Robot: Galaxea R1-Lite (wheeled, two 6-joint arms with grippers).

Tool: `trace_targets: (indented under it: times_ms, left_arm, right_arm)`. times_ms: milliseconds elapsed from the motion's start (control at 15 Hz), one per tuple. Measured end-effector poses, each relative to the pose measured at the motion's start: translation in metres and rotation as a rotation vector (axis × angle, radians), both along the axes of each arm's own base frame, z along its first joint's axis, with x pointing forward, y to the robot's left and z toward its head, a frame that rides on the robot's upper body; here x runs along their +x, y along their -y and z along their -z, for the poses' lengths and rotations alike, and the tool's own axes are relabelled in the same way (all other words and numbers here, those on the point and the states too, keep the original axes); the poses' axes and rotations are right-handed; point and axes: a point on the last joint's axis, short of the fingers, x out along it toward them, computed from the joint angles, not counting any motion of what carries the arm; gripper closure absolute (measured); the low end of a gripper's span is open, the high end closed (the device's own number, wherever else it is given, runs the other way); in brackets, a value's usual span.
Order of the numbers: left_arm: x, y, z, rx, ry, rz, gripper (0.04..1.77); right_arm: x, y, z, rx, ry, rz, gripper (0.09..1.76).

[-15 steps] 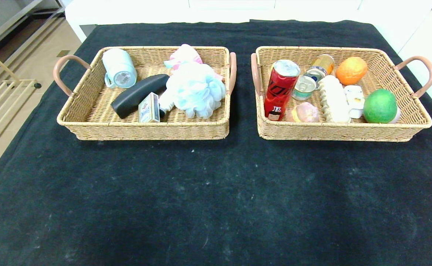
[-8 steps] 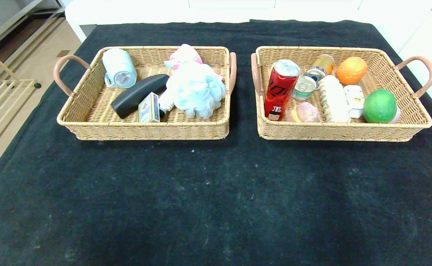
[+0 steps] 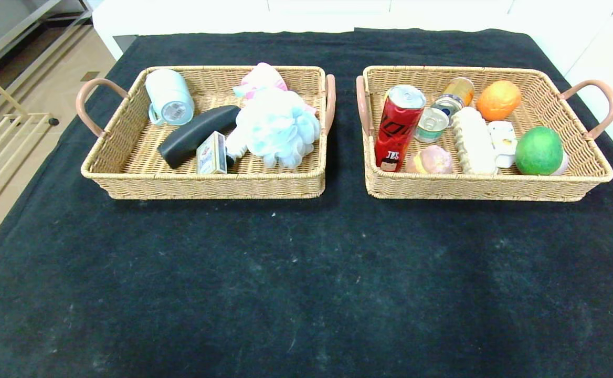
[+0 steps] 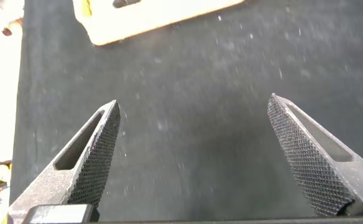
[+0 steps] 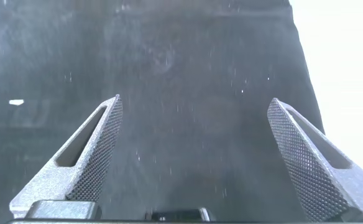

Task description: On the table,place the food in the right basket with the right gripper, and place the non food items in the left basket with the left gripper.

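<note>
Fluffy mesh bath pouf (image 3: 279, 127), woven wicker left basket (image 3: 201, 185)

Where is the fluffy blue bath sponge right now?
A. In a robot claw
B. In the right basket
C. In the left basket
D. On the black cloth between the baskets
C. The blue bath sponge lies inside the left basket, next to a black bottle, and nothing is holding it.

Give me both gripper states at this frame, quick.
Left gripper: open, holding nothing, above the black cloth.
Right gripper: open, holding nothing, above the black cloth.
</note>
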Motion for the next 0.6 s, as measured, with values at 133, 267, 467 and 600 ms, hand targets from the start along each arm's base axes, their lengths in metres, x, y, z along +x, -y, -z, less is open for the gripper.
trace_targets:
  times_ms: [133, 267, 467, 600]
  left_arm:
    - [0.006, 0.000, 0.004, -0.008, 0.027, -0.012, 0.09]
    - [0.018, -0.001, 0.010, -0.011, 0.063, -0.034, 0.09]
    - [0.041, -0.002, 0.026, -0.018, 0.119, -0.084, 0.09]
    - [0.057, -0.002, 0.046, -0.032, 0.093, -0.108, 0.09]
  right_arm:
    - [0.004, 0.000, 0.000, 0.004, 0.054, 0.001, 0.15]
    - [0.016, 0.000, -0.003, 0.015, 0.172, -0.001, 0.15]
    - [0.043, 0.000, 0.011, 0.012, 0.304, -0.007, 0.14]
    - [0.059, 0.000, 0.028, -0.018, 0.339, -0.014, 0.14]
